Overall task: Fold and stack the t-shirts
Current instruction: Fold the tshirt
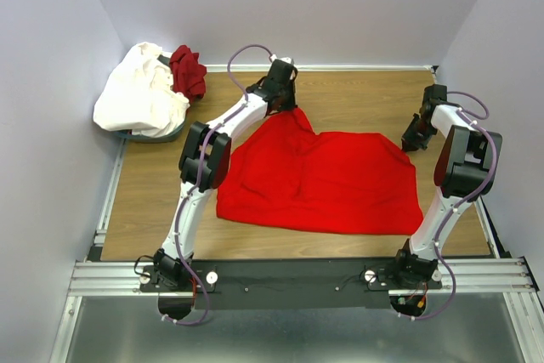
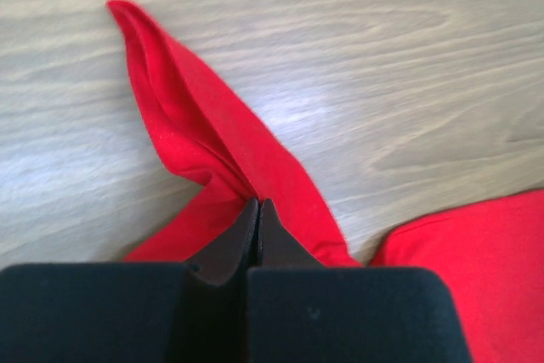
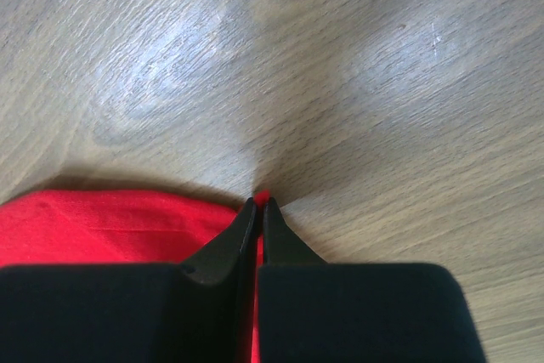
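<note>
**As both claws pinched its far edge, the bright red t-shirt lay spread on the worktop**

While the bright red t-shirt (image 1: 331, 180) covered the middle of the wooden worktop (image 1: 357, 95), each arm reached to one of its far corners. At the shirt's far left corner, the left claw (image 1: 287, 104) was shut tight on a fold of the red cloth. That corner was drawn up into a peak above the rest of the shirt. In the left wrist view the left claw (image 2: 257, 203) had its fingers pressed together. A long pointed strip of the shirt (image 2: 212, 142) ran out from between them across the bare wood.

At the shirt's far right corner, the right claw (image 1: 414, 138) sat low against the cloth. The right wrist view showed the right claw (image 3: 259, 201) all but closed. A thin sliver of red was caught between its fingertips, and the shirt's edge (image 3: 102, 227) lay flat to one side of them.

The rest of the shirt was rumpled but mostly flat, with its near hem closest to the arm bases.

Well apart from the red shirt, beyond its far left corner, the white t-shirt (image 1: 140, 91) was heaped over a grey-blue container (image 1: 157, 134) that was mostly hidden. The maroon t-shirt (image 1: 189, 70) was bunched against that heap, on the side facing the red shirt
</note>
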Robot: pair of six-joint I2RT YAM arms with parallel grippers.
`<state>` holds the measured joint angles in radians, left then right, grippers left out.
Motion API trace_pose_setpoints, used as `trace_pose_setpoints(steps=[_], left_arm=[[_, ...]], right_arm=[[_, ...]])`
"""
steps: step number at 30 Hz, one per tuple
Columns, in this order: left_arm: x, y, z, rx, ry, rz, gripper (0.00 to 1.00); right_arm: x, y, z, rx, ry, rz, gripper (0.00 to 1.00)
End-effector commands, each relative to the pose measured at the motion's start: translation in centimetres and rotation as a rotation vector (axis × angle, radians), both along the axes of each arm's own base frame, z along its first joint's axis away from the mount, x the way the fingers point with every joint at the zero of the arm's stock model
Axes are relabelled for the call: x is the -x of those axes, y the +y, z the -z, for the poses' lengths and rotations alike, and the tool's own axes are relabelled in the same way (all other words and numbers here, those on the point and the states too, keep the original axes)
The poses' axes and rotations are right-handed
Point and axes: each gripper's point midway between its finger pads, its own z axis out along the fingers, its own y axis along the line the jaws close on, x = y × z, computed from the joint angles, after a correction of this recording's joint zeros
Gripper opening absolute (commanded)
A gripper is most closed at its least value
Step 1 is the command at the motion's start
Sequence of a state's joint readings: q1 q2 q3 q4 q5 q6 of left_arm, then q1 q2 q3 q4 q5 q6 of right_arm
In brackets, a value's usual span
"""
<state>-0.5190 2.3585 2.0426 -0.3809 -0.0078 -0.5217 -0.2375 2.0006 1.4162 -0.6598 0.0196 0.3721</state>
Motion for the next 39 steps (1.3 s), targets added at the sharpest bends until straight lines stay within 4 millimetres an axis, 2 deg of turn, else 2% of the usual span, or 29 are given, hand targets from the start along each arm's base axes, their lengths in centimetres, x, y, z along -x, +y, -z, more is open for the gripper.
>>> trace_pose_setpoints(steps=[1,5,10,12,13,17,19,22,23,27,35,38,39], left_arm=[[-1.0,-2.2,-1.2,0.086,-0.034,0.056,0.0],[-1.2,-2.7,-0.9,0.108,-0.026,0.061,0.0],[-0.9,-2.0,0.4,0.071,0.013,0.035,0.09],[-0.7,-1.7,0.2,0.061,0.014,0.028,0.12],[-0.7,-1.4,0.0,0.053,0.007,0.021,0.21],[-0.1,-1.0,-0.6,0.03,-0.01,0.012,0.37],[0.1,-1.0,-1.5,0.033,-0.022,0.016,0.42],[0.2,-0.4,-2.0,-0.004,-0.045,-0.018,0.43],[0.5,-0.3,-1.6,-0.016,-0.04,-0.02,0.43],[0.9,0.4,-2.7,-0.045,-0.073,-0.058,0.43],[1.4,0.3,-4.7,-0.038,-0.111,-0.068,0.43],[1.2,-0.2,-4.4,-0.037,-0.106,-0.043,0.41],[1.1,-0.2,-3.6,-0.048,-0.093,-0.041,0.41]], right_arm=[[0.5,0.2,-0.9,-0.008,-0.005,-0.015,0.09],[0.4,0.2,-0.9,-0.007,-0.006,-0.015,0.09],[0.6,0.3,-0.8,-0.009,-0.002,-0.012,0.09],[0.7,0.3,-0.8,-0.009,-0.001,-0.014,0.09],[0.8,0.3,-0.9,-0.009,-0.001,-0.014,0.09],[1.0,0.3,-0.9,-0.009,0.001,-0.016,0.09],[0.9,0.8,-0.9,-0.034,-0.004,-0.025,0.09],[1.0,0.9,-0.9,-0.04,-0.005,-0.024,0.09],[1.0,1.0,-0.9,-0.041,-0.005,-0.024,0.09],[1.2,1.0,-1.1,-0.041,-0.009,-0.028,0.09],[1.6,1.2,-1.1,-0.044,-0.005,-0.03,0.1],[1.6,1.2,-1.3,-0.045,-0.01,-0.033,0.1],[1.6,1.2,-1.4,-0.043,-0.012,-0.034,0.09]])
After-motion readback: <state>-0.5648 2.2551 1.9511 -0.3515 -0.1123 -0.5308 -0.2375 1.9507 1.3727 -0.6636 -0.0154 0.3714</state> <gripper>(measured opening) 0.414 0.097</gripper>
